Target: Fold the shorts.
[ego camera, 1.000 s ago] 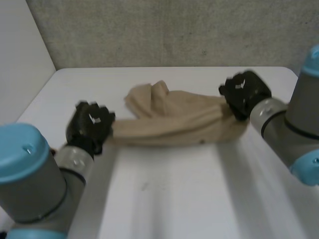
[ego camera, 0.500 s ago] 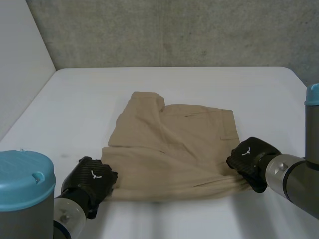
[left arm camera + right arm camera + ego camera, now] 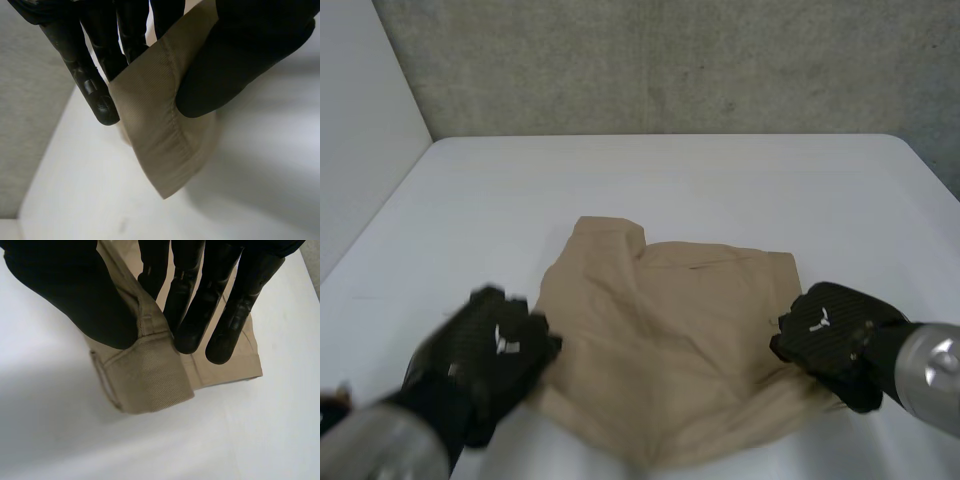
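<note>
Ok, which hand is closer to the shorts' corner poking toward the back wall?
Left. The left hand pinches the shorts at their edge on the side of that corner; the right hand pinches the opposite edge, farther off.

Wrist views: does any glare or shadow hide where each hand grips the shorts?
Left wrist view: no glare; the left hand pinches a hemmed corner of the shorts in plain light, a soft shadow falling on the table beside it. Right wrist view: even light too; the right hand pinches its corner, shadow only on the table beneath.
</note>
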